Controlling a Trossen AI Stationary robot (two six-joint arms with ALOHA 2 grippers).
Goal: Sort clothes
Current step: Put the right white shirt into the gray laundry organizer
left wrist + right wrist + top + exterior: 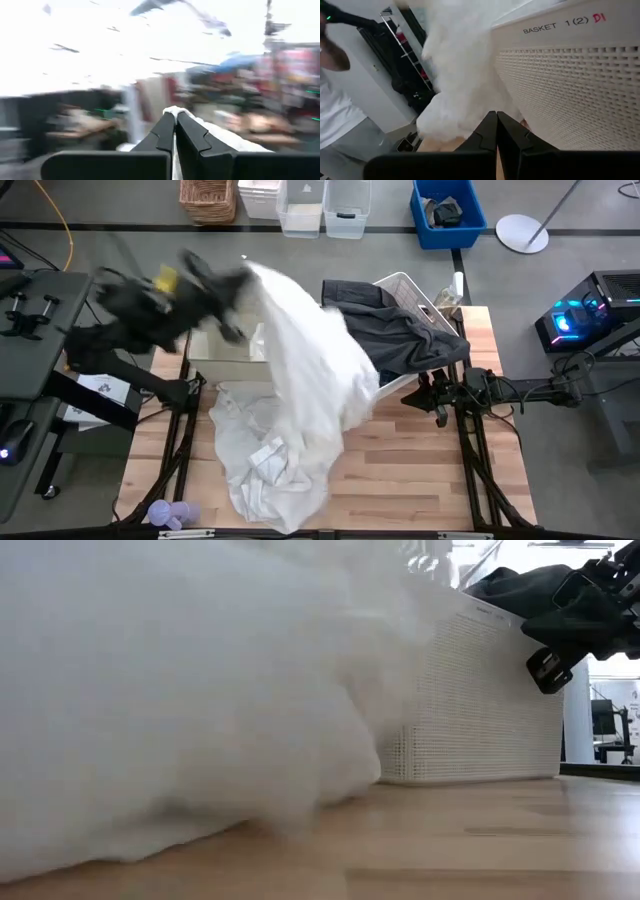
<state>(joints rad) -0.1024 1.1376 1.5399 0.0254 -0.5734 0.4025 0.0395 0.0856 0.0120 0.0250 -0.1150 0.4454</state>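
White garment [170, 690]: nearest you in low view, fills most of it; lifted by L arm, drapes down onto table [420, 480].
L gripper [175, 122]: fingers pinched on white garment, raised over far-left of table.
2nd white garment [255, 465]: crumpled on table, near front.
Dark grey garment [400, 330]: draped over white plastic basket [480, 700], far right.
R gripper [496, 130]: fingers together, empty, just beside basket wall.
Person [340, 115]: seen beyond table in R wrist view.
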